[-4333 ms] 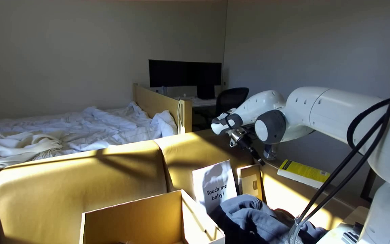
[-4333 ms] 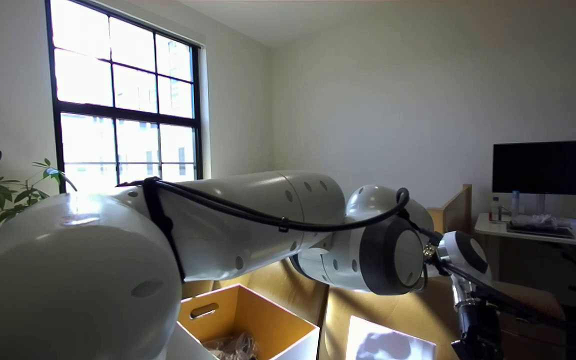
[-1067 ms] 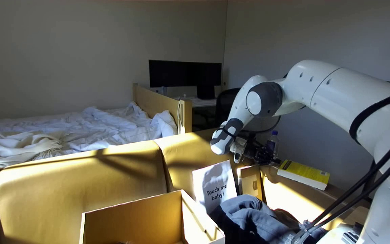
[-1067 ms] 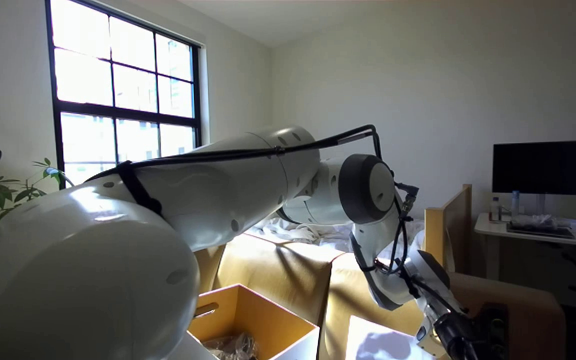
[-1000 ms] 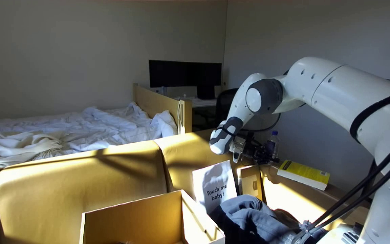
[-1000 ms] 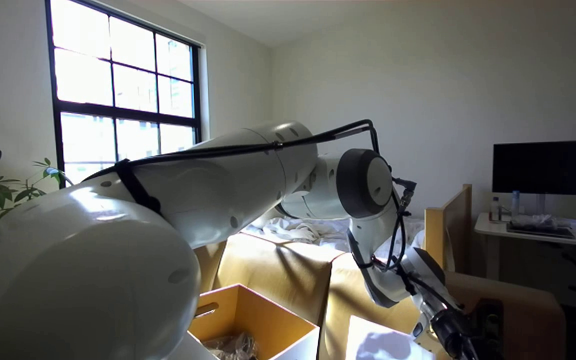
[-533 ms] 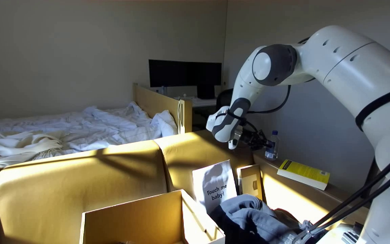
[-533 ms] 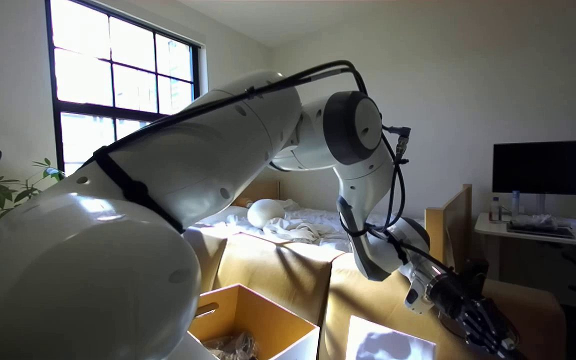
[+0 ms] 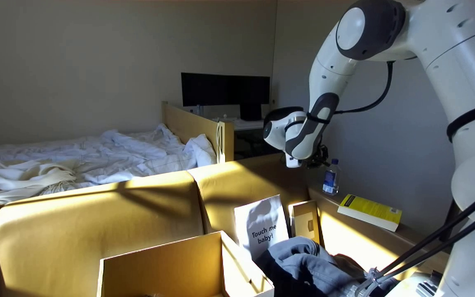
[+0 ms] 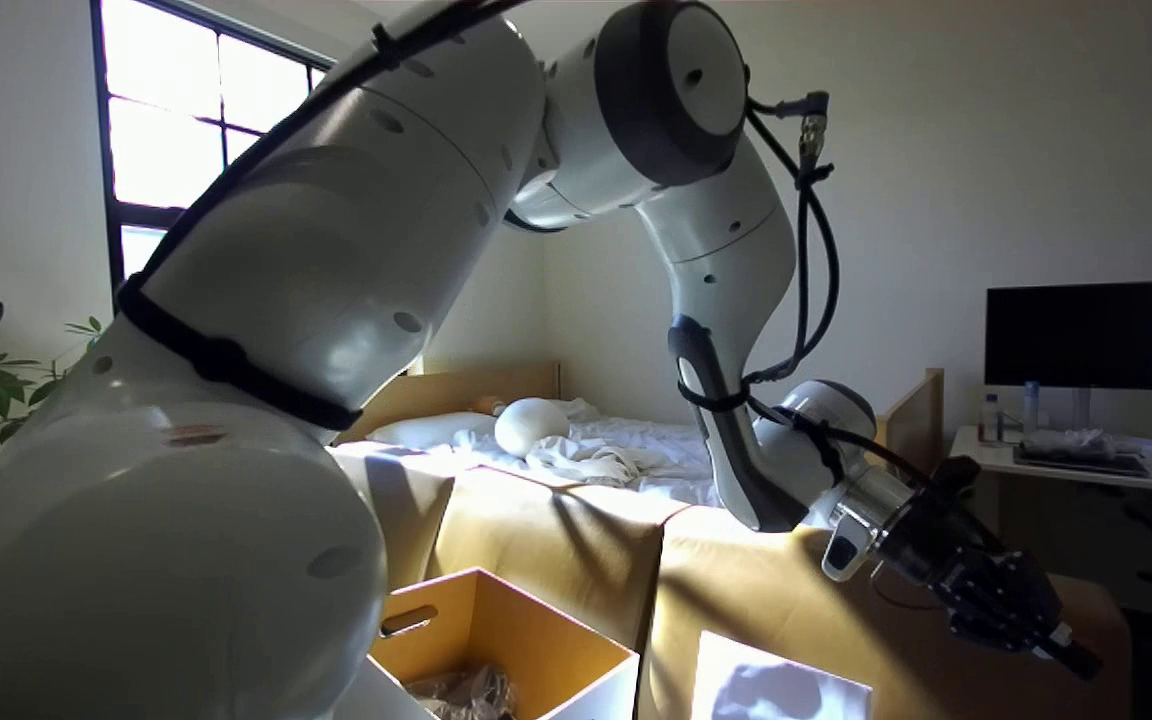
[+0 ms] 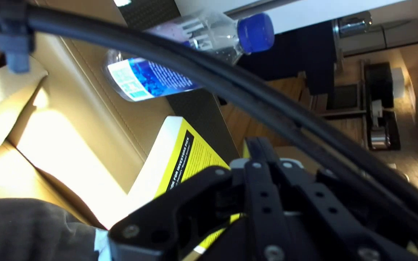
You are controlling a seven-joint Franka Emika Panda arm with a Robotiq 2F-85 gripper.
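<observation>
The gripper (image 11: pixel 259 143), fully closed and empty, occupies the wrist view's lower centre, with a bottle (image 11: pixel 162 77) at upper centre and a yellow book (image 11: pixel 192 154) left of centre.

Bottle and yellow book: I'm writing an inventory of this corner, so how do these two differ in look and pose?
Pose: the bottle stands upright, while the book lies flat.
Look: the bottle is clear, with a blue cap and a blue-and-white label; the book has a yellow cover and white page edges.
Shape: the bottle is slim and rounded, the book a thick, rectangular block.
Shared: both rest on the sofa arm.
</observation>
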